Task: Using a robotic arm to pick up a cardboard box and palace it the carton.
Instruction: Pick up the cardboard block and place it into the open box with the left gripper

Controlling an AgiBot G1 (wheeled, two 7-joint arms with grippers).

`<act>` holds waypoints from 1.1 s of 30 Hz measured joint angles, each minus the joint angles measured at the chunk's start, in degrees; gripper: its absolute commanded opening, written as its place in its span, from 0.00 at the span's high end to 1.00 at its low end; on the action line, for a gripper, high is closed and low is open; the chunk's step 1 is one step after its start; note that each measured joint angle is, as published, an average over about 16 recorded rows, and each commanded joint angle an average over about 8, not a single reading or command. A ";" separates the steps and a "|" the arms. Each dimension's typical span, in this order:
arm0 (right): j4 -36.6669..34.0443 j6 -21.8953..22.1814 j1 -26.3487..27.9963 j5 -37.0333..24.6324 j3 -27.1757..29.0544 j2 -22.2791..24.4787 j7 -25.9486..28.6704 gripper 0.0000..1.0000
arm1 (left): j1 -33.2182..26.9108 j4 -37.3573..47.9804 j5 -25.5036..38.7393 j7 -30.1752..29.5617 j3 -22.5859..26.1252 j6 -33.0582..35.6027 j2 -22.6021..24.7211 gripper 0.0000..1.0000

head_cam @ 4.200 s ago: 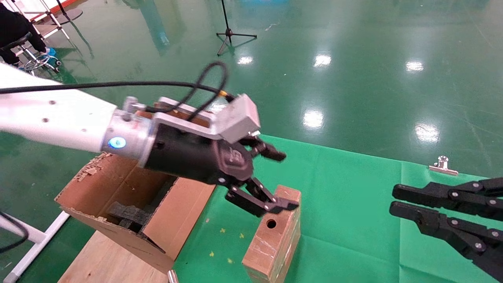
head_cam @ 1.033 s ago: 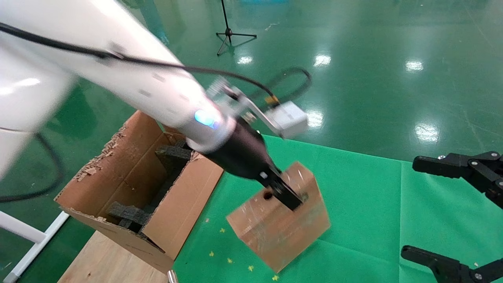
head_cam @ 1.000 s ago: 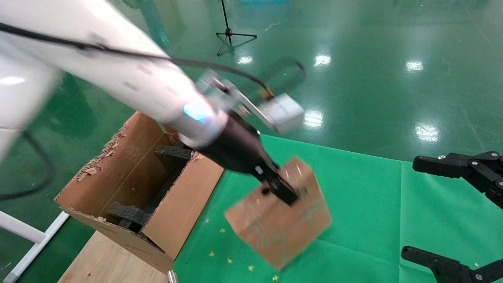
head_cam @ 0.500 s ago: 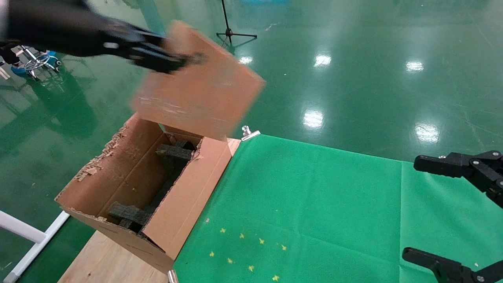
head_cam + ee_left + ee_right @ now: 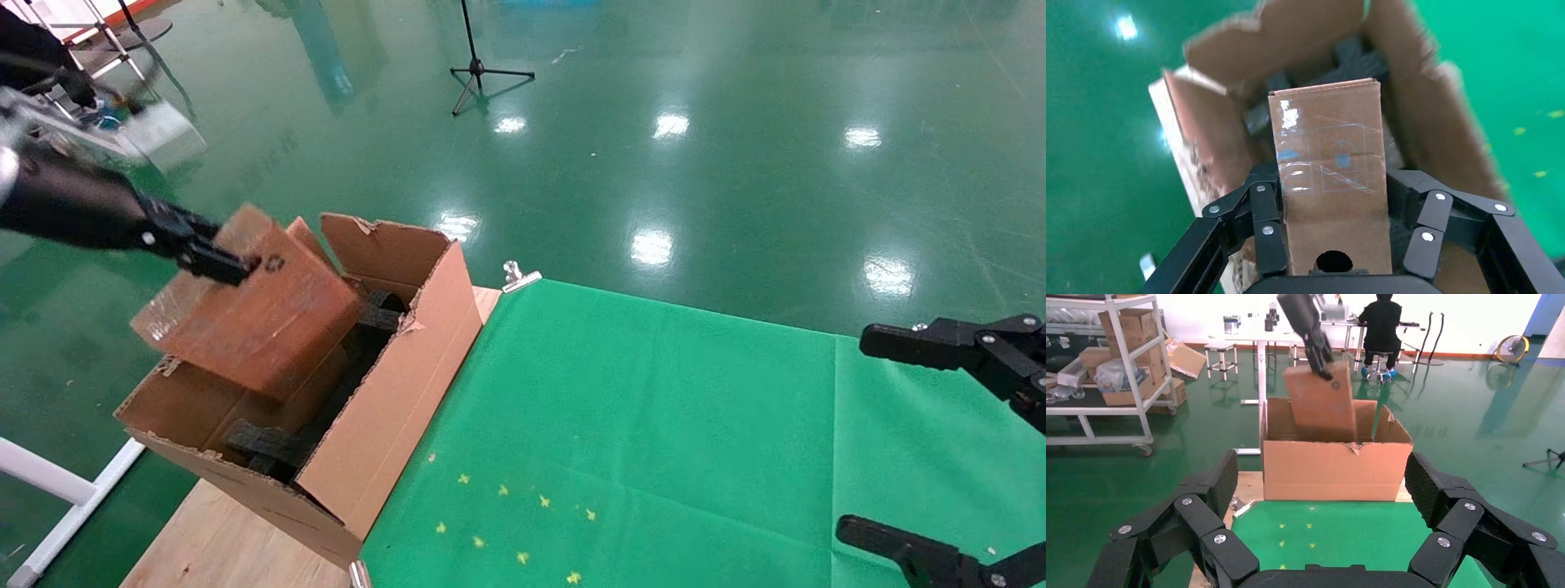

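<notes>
Found no readable text, label, brand, number or sign anywhere in the three views. Saw only brown card with a small dark round mark and clear tape, with a small blurred bluish patch under it showing no legible characters, on the cardboard box (image 5: 1330,184), and bare corrugated card without print on the carton (image 5: 1333,468). Made out no lettering on the stacked boxes (image 5: 1128,321) on the background shelving, too distant to tell any marks.
</notes>
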 measured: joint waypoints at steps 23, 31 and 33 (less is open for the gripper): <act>0.00 0.01 0.01 0.02 -0.03 0.01 -0.02 0.00 | 8.73 24.16 2.48 9.11 1.09 -23.65 7.63 1.00; 0.00 0.02 0.01 0.03 -0.04 0.02 -0.02 0.00 | 12.80 27.14 1.53 7.38 0.41 -26.68 8.56 1.00; 0.00 0.02 0.01 0.03 -0.05 0.02 -0.02 0.00 | 13.99 27.62 1.08 6.85 0.10 -27.25 8.79 1.00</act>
